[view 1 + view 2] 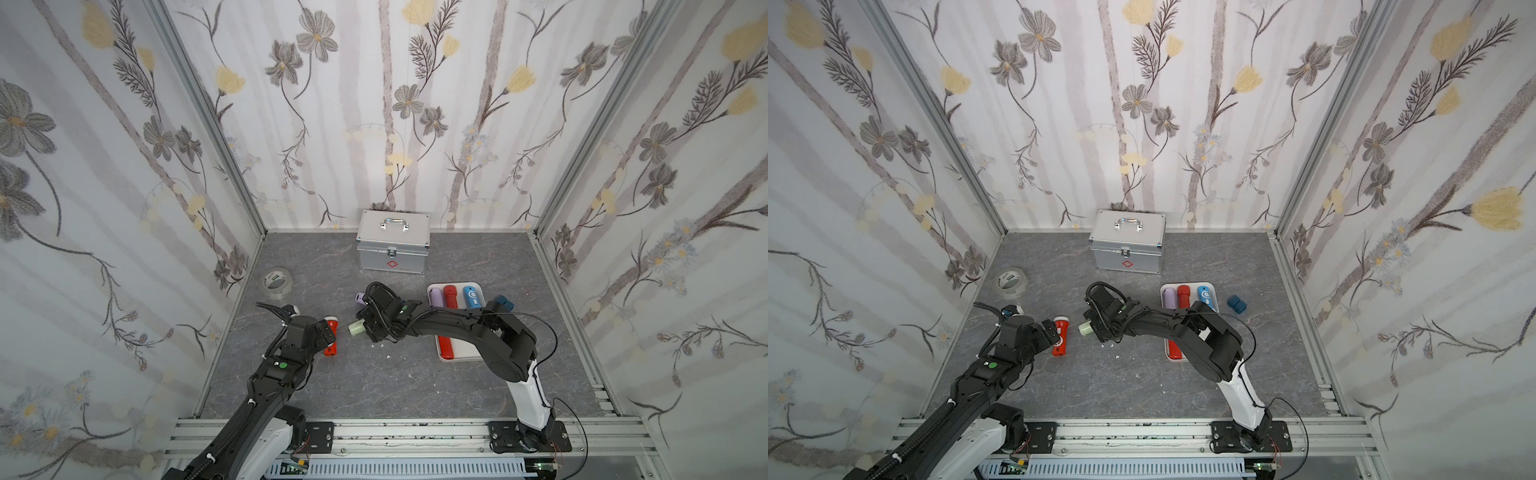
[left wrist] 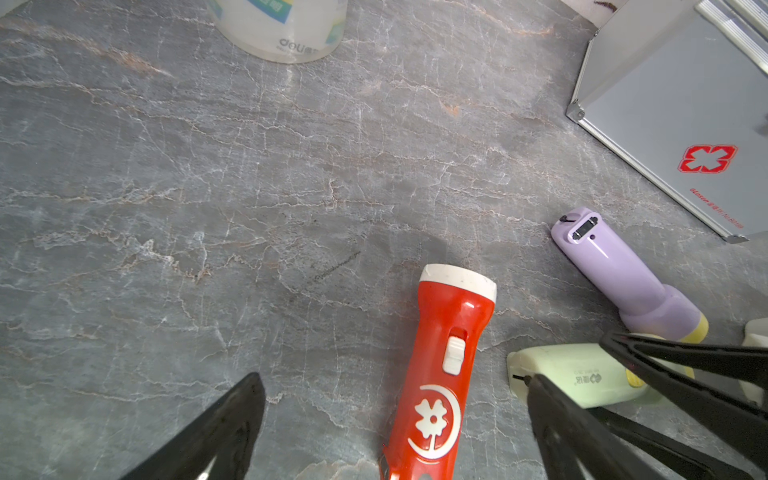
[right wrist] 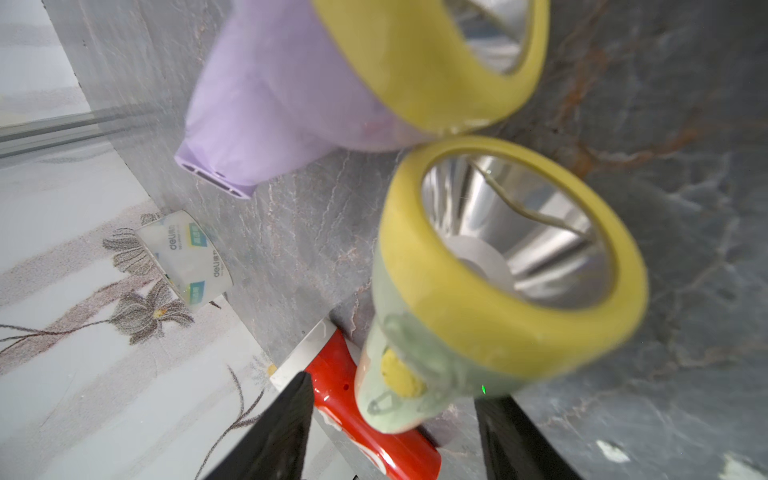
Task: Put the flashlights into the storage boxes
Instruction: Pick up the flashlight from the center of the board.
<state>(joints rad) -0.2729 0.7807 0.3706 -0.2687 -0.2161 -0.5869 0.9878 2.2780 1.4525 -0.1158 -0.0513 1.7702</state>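
Note:
A red flashlight [image 1: 331, 349] [image 2: 449, 332] lies on the grey table, and my left gripper [image 1: 328, 332] [image 2: 395, 380] hangs open astride it without touching. My right gripper [image 1: 368, 326] [image 3: 392, 386] is open around the pale green flashlight [image 1: 356, 328] [image 2: 573, 374] [image 3: 415, 332], low at the table, its tail sticking out to the left. A lilac flashlight [image 1: 360, 298] [image 2: 615, 270] lies just behind it. The white storage box [image 1: 457, 358] on the right holds a lilac [image 1: 436, 297], a red [image 1: 450, 296], a blue [image 1: 471, 297] and another red flashlight [image 1: 445, 347], partly under my right arm.
A silver case with a red cross [image 1: 392, 245] stands at the back middle. A clear tape roll [image 1: 277, 282] sits at the back left. A dark-blue block [image 1: 1236, 304] lies right of the box. Small white specks dot the table in front of my right gripper.

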